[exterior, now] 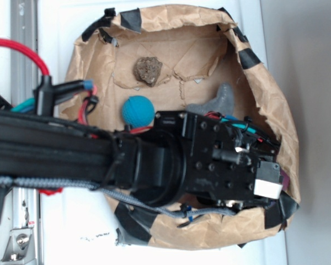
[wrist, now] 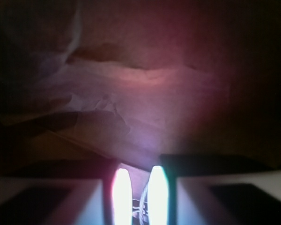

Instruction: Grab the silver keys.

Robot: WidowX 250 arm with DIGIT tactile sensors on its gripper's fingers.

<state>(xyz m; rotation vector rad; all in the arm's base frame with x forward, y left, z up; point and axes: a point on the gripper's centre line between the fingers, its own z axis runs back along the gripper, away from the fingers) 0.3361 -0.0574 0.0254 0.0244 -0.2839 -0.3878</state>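
A: From the exterior view, what is there?

B: A crumpled brown paper bag (exterior: 265, 99) edged with black tape, lying open on a white surface. Inside it sit a blue ball (exterior: 138, 111), a brownish rock-like lump (exterior: 148, 70) above the ball, and a grey plush toy (exterior: 219, 101) to the right. The black arm reaches across the bag, and its wrist covers the lower right part. The gripper's fingertips are hidden under the wrist there.

A: And the silver keys?

B: Not visible from outside. The wrist view alone shows them: between the two bright fingers (wrist: 122, 196) at the bottom edge sits a bit of shiny metal and thin wire, the silver keys (wrist: 143, 204).

A: The gripper (wrist: 139, 197) itself?

B: The fingers stand close together, a narrow gap between them, with the keys in that gap. Whether they actually pinch the keys, I cannot tell. Beyond them is dim, creased paper.
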